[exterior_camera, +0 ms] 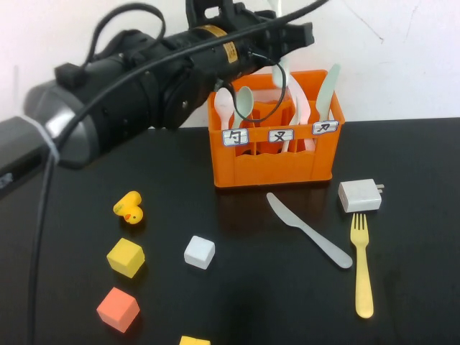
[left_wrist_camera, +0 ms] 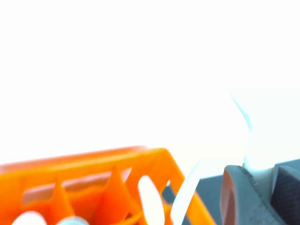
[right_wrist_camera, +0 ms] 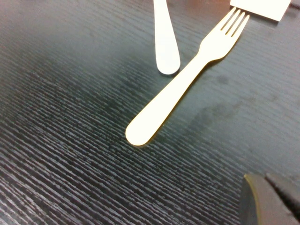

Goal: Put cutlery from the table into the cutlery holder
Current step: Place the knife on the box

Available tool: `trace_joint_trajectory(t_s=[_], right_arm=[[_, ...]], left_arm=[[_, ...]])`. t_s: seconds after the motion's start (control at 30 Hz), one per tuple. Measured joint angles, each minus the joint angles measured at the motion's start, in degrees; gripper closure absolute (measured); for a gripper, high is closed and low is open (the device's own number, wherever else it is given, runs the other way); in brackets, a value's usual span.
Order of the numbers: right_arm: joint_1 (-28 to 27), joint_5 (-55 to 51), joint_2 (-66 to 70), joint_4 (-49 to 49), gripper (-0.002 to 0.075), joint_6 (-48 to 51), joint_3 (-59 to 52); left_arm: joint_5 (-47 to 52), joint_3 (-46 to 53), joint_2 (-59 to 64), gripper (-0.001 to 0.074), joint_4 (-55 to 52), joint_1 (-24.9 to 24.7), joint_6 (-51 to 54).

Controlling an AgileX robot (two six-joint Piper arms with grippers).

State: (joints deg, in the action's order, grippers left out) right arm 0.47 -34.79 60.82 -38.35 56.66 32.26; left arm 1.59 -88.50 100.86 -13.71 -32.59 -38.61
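— Fingers (left_wrist_camera: 232, 197) of the left gripper (exterior_camera: 298, 34): what do we see between them?

— We see them pressed together on a thin pale strip, which we take for the cream-white knife (exterior_camera: 300, 108). In the left wrist view the blade (left_wrist_camera: 246, 136) rises from between the grey pads. The left gripper (left_wrist_camera: 260, 187) hangs just above the cutlery holder (exterior_camera: 273, 162), over its middle compartment, and the knife is upright, its lower end still above the holder.

— What else do we find in the holder (left_wrist_camera: 93, 161)?

— Two spoons stand upright in its left compartment, a pale pink spoon (exterior_camera: 224, 108) and a pale green spoon (exterior_camera: 245, 100) touching it. One more pale knife (exterior_camera: 327, 90) leans in the right compartment.

— And in front of the holder?

— A grey knife (exterior_camera: 309, 231) lies flat on the table (exterior_camera: 237, 302) near the holder's front wall. The yellow fork (exterior_camera: 362, 266) lies beyond it, further to the front right, with its tines towards a white charger block (exterior_camera: 359, 195) near the holder's right front corner. To the holder's front left we count a yellow duck (exterior_camera: 129, 208), two yellow cubes (exterior_camera: 126, 257), an orange cube (exterior_camera: 118, 309) and a white cube (exterior_camera: 199, 252), all apart from one another.

— Where do we place the right gripper (right_wrist_camera: 269, 201)?

— It is low over the table (right_wrist_camera: 70, 154), well out from the holder and near the handle end of the yellow fork (right_wrist_camera: 183, 84). The grey knife's handle (right_wrist_camera: 164, 42) lies beside the fork. Only an edge of this gripper shows, but it is closed.
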Motion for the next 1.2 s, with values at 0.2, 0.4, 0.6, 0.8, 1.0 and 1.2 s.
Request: trace_joint_trajectory(t_s=[0.2,0.4,0.6,0.8,1.0,1.2], right_arm=[[0.0,0.0,0.0,-0.22,0.0729,0.0,0.0],[0.0,0.42,0.0,-0.4,0.0729,0.0,0.0],[0.0,1.25,0.0,-0.53,0.0729,0.0,0.0],[0.0,1.27,0.0,-0.63,0.0729,0.0,0.0],[0.0,1.27,0.0,-0.63,0.0729,0.0,0.0],[0.0,1.27,0.0,-0.75,0.0729,0.45,0.0]], left_arm=[[-8.3,0.0,4.73,0.063,0.0,0.03,-0.22],[-11.19,0.0,8.74,0.063,0.0,0.03,-1.37],[-16.8,0.0,9.88,0.063,0.0,0.03,-1.68],[-19.23,-0.41,10.91,0.063,0.0,0.03,-1.68],[-18.17,-7.42,17.16,0.063,-0.91,0.03,-1.68],[-17.29,-10.16,20.01,0.063,-2.08,0.03,-1.0]])
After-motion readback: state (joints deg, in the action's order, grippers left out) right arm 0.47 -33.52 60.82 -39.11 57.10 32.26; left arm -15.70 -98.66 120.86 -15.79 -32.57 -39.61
